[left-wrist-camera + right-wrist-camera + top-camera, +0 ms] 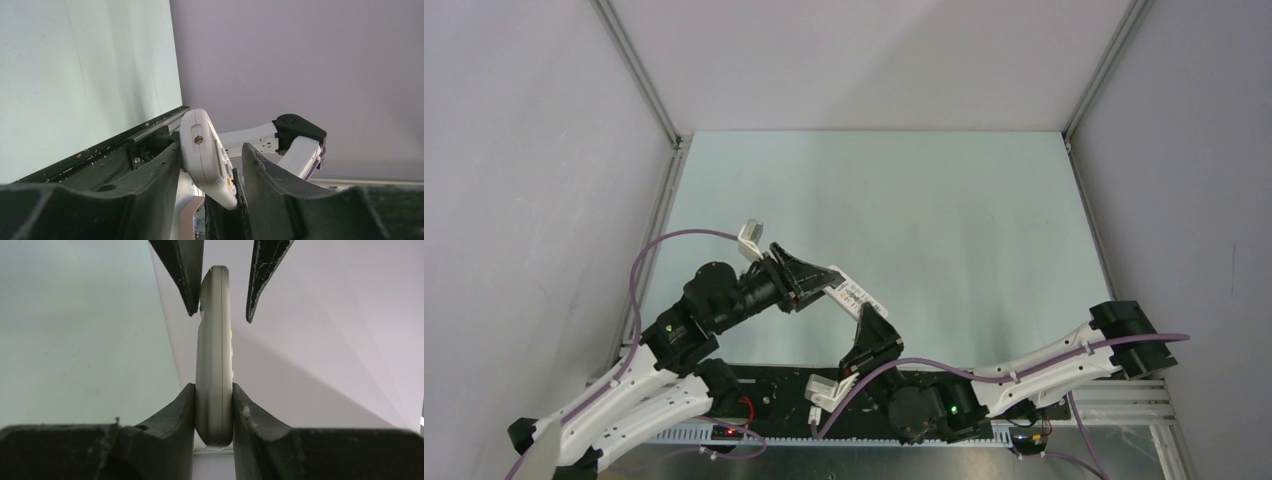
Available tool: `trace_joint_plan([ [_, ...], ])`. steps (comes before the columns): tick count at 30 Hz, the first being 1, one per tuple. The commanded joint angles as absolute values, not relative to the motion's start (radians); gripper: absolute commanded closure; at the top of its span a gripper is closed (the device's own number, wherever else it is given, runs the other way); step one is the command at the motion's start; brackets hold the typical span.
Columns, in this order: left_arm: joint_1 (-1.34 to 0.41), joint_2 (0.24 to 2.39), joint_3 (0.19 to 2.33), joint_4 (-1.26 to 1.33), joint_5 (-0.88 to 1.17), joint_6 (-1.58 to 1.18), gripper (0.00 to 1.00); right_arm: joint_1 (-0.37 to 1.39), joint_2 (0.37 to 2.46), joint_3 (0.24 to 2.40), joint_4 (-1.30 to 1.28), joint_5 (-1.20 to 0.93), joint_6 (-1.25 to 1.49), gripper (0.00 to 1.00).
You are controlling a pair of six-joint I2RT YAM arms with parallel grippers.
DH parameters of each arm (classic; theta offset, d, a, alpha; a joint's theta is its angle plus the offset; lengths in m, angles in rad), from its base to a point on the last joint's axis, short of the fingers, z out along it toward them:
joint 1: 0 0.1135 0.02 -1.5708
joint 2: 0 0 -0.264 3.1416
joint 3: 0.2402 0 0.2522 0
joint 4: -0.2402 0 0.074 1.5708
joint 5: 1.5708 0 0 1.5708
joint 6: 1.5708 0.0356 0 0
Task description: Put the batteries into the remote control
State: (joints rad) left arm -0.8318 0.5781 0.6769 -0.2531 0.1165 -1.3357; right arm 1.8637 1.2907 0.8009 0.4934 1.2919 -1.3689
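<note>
- Top view: remote control is in the lower middle of the frame, lifted above the pale table and slanting from upper left to lower right, button side up.
- Left gripper comes in from the lower left and sits at the remote's upper-left end. Right gripper comes up from the bottom centre and sits at its lower-right end.
- Jaw gaps are too small to read in this view.
- Left wrist view: remote control stands in the centre between the two dark fingers of the left gripper, its rounded end with a small screw pointing at the camera, buttons on its right face.
- Frame-left finger is against the remote's back. Frame-right finger is just off the button face with a slim gap, so the pincer is not clenched on it.
- Right arm shows at centre right, behind the remote.
- Right wrist view: remote control is edge-on and upright in the centre of the frame.
- Right gripper at the bottom has both fingers pressed flat on the remote's two faces, so it is grasping the remote.
- Left gripper reaches in from the top edge and straddles the far end. Its frame-left finger is touching or nearly so, and its frame-right finger is clearly apart.
</note>
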Motion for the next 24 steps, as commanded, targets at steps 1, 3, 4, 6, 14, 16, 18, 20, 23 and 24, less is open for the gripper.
trace_joint_plan([
  [1, -0.836, 0.581, 0.712, -0.24, 0.129, -1.334, 0.5, 1.871, 1.281, 0.833, 0.455, 1.311, -1.324, 1.0],
  [3, -0.835, 0.58, 0.711, -0.239, 0.132, -1.334, 0.54, 1.871, 1.277, 0.833, 0.45, 1.307, -1.322, 1.0],
  [4, -0.835, 0.582, 0.71, -0.24, 0.135, -1.333, 0.58, 1.871, 1.277, 0.833, 0.448, 1.303, -1.321, 1.0],
  [6, -0.835, 0.583, 0.71, -0.239, 0.139, -1.324, 0.61, 1.871, 1.274, 0.833, 0.447, 1.296, -1.316, 1.0],
  [14, -0.835, 0.575, 0.715, -0.237, 0.142, -1.295, 0.59, 1.872, 1.286, 0.833, 0.468, 1.281, -1.342, 1.0],
  [16, -0.835, 0.577, 0.713, -0.238, 0.143, -1.295, 0.57, 1.872, 1.29, 0.832, 0.477, 1.278, -1.355, 1.0],
  [18, -0.836, 0.58, 0.71, -0.236, 0.144, -1.299, 0.56, 1.873, 1.296, 0.832, 0.486, 1.279, -1.366, 1.0],
  [20, -0.836, 0.582, 0.708, -0.237, 0.143, -1.305, 0.57, 1.876, 1.302, 0.833, 0.494, 1.281, -1.371, 1.0],
  [23, -0.835, 0.586, 0.701, -0.236, 0.138, -1.315, 0.67, 1.885, 1.308, 0.832, 0.497, 1.283, -1.365, 1.0],
  [24, -0.835, 0.588, 0.702, -0.235, 0.139, -1.316, 0.71, 1.888, 1.309, 0.833, 0.5, 1.284, -1.363, 1.0],
])
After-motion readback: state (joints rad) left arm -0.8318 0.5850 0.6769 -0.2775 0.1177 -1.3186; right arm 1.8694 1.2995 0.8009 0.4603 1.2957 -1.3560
